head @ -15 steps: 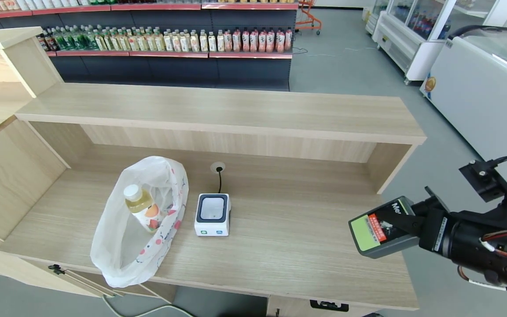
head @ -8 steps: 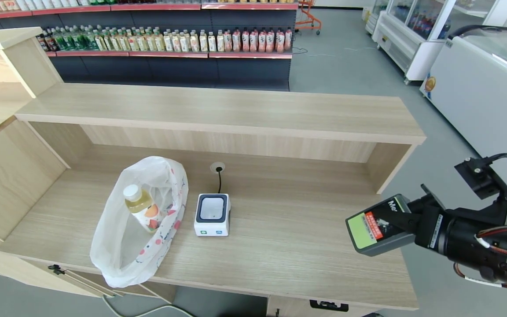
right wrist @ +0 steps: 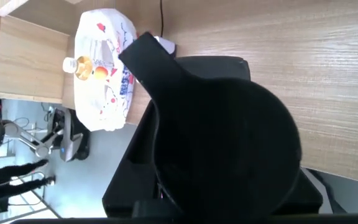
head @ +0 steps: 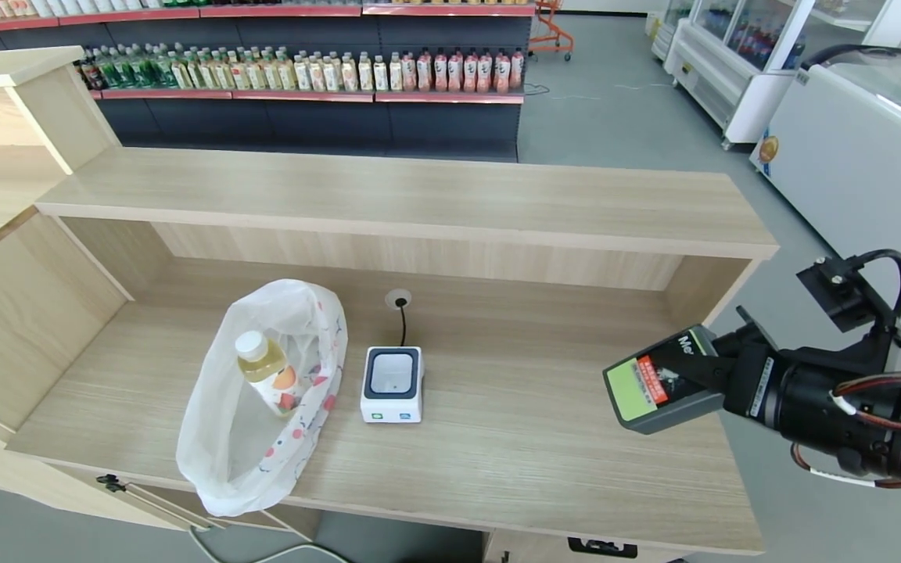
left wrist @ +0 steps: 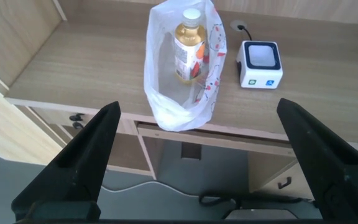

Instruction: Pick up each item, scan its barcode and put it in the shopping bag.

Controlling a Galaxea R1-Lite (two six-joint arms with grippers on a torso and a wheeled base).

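right gripper (head: 707,366) clamped on a dark box (head: 658,383), one finger lying across the box's upper face. the box was held in the air over the right end of the wooden counter (head: 536,446), tilted, with its pale green end and a red label turned toward the counter's middle. from the right wrist view the dark box (right wrist: 216,143) loomed close as a black shape, with counter boards beyond it. left gripper (left wrist: 197,107) stood with fingers (left wrist: 82,165) spread wide apart and nothing between them, out in front of the counter's near edge. scanner (head: 393,383), white with a dark-framed window facing up, sat on the counter near the middle, well apart from the held box. a black cable (head: 402,324) ran from the scanner's back to a round port in the counter top. the shopping bag (head: 263,422), thin white plastic with red spots, lay just beside the scanner on the robot's left, mouth open, its lower end reaching the counter's near edge. inside it a bottle (head: 267,379) of yellow drink with a white cap leaned tilted. the left wrist view took in the same bag (left wrist: 166,106), bottle (left wrist: 188,40) and scanner (left wrist: 261,62). a raised wooden ledge (head: 403,195) ran along the counter's far side. beyond it stood store shelves (head: 302,70) lined with drink bottles, and white freezers (head: 849,148) stood off to the right.
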